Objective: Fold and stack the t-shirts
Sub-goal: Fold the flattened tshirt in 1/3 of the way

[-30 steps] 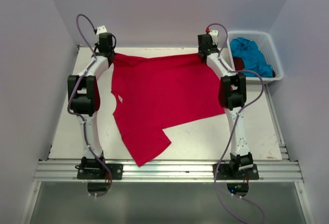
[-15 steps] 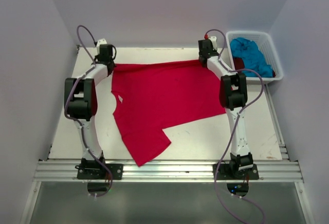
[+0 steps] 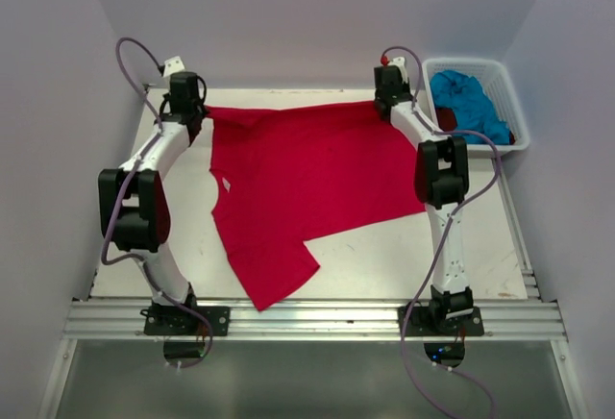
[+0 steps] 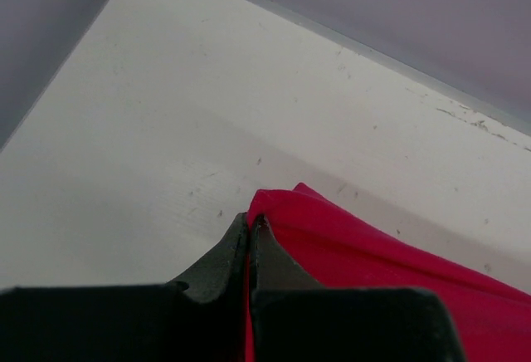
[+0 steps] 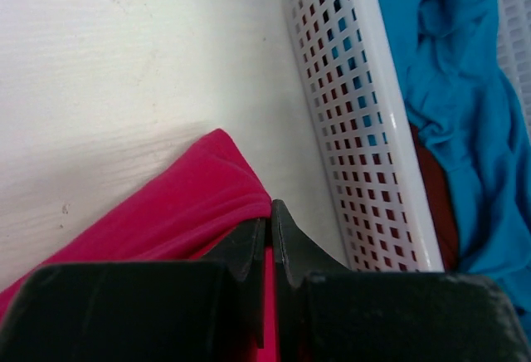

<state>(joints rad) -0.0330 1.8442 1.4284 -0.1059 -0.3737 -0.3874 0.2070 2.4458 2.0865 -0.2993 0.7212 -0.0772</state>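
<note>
Pinching the bright red-pink cloth t-shirt's (image 3: 307, 179) far corners, the left gripper (image 4: 251, 222) and right gripper (image 5: 270, 211) hold it spread over the white table (image 3: 384, 246).

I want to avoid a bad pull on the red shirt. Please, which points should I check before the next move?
1. Left hand shut on red shirt corner: ok.
2. Right hand shut on the other far corner: ok.
3. Far edge straight between hands: ok.
4. Shirt lies square on table: not ok, near part askew.
5. Right hand apart from basket: ok, but close.
6. Blue shirt inside basket: ok.
</note>
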